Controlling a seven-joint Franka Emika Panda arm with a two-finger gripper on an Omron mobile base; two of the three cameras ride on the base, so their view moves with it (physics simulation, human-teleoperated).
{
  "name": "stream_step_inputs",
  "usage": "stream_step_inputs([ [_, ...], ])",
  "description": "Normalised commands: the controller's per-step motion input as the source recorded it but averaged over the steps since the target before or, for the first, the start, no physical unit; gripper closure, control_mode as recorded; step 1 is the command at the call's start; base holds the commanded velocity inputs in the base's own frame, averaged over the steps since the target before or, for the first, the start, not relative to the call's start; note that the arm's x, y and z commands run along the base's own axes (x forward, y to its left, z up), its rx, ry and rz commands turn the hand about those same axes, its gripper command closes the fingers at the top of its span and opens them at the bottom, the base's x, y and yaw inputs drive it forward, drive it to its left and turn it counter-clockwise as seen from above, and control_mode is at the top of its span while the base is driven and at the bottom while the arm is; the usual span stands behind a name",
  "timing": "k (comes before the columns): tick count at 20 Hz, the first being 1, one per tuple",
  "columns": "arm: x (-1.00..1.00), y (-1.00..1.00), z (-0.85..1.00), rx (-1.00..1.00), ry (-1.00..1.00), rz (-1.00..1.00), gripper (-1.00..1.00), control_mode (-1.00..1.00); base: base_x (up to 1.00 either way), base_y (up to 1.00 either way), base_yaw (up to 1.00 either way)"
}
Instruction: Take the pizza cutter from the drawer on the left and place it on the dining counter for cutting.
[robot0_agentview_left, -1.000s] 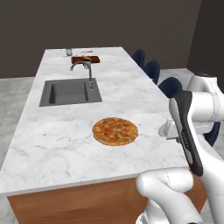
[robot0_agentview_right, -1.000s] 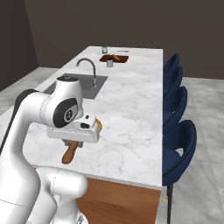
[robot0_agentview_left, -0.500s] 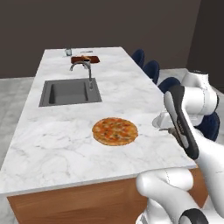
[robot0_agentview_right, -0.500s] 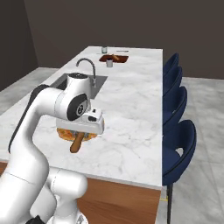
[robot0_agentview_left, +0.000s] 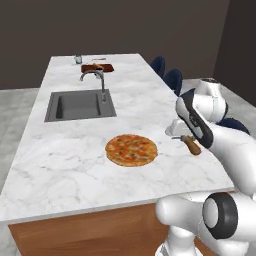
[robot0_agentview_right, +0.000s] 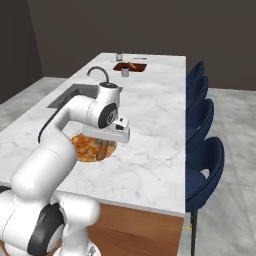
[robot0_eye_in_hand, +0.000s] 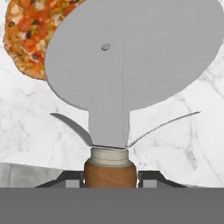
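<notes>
Setting: a rendered home kitchen with a dining area. Evidence: a long island, the dining counter (robot0_agentview_left: 75, 165), with white grey-veined marble top and wooden base. A dark sink (robot0_agentview_left: 80, 105) is set into it, with a curved faucet (robot0_agentview_left: 96, 77) behind. A pizza (robot0_agentview_left: 131, 149) lies on the marble. Dark blue chairs (robot0_agentview_right: 204, 165) line one long side. A glass (robot0_agentview_left: 78, 59) and a wooden board (robot0_agentview_left: 97, 67) sit at the far end. Grey floor, dark walls.

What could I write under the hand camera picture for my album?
The hand holds the pizza cutter over the marble counter, near the pizza.
</notes>
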Motion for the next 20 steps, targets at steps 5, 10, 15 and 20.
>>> stream_step_inputs([
  [5,0.85,-0.17,-0.54,0.0,0.0,0.0,1.0,-1.0,0.0,0.0,0.0],
  [10,0.84,-0.09,-0.65,0.0,0.0,0.0,1.0,-1.0,0.0,0.0,0.0],
  [15,0.63,0.0,-0.77,0.0,0.0,0.0,1.0,-1.0,0.0,0.0,0.0],
  [20,0.45,0.0,-0.61,0.0,0.0,0.0,1.0,-1.0,0.0,0.0,0.0],
])
